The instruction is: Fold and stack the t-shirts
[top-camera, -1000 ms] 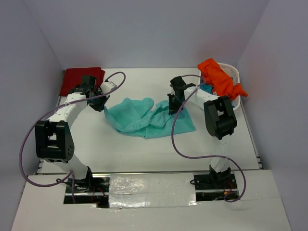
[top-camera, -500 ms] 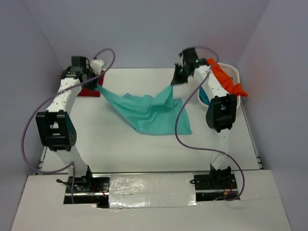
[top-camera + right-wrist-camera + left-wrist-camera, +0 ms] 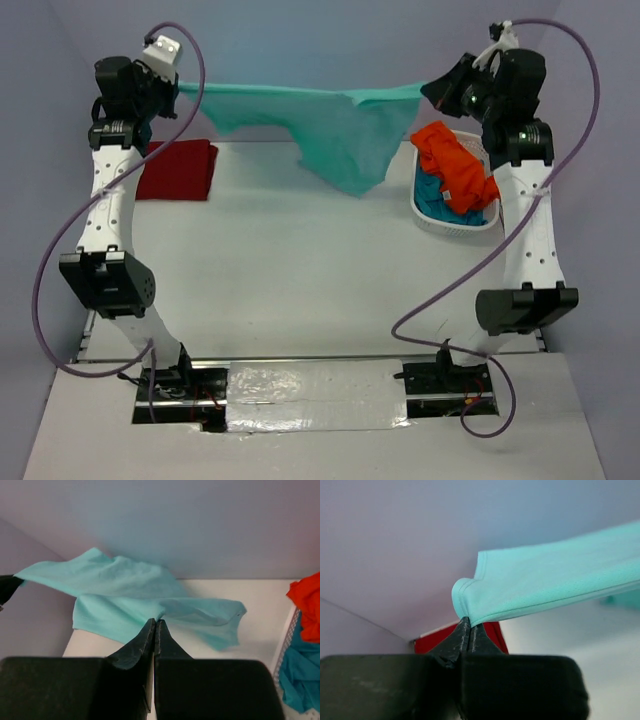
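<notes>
T-shirt (image 3: 340,130) strung up between both claws

The mint-aqua t-shirt (image 3: 545,590) hangs high over the table (image 3: 300,270), its top edge taut. Left gripper (image 3: 178,88) and right gripper (image 3: 430,88) are each clamped on one end. Dark red t-shirt (image 3: 180,168) lies folded far left; orange t-shirt (image 3: 455,165) and teal t-shirt (image 3: 432,192) sit in the basket (image 3: 450,224).

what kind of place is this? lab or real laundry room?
Probably a lab robot cell, not a home: plain walls boxing in a white table, a left arm and right arm bolted at its near edge, a basket of shirts.
</notes>
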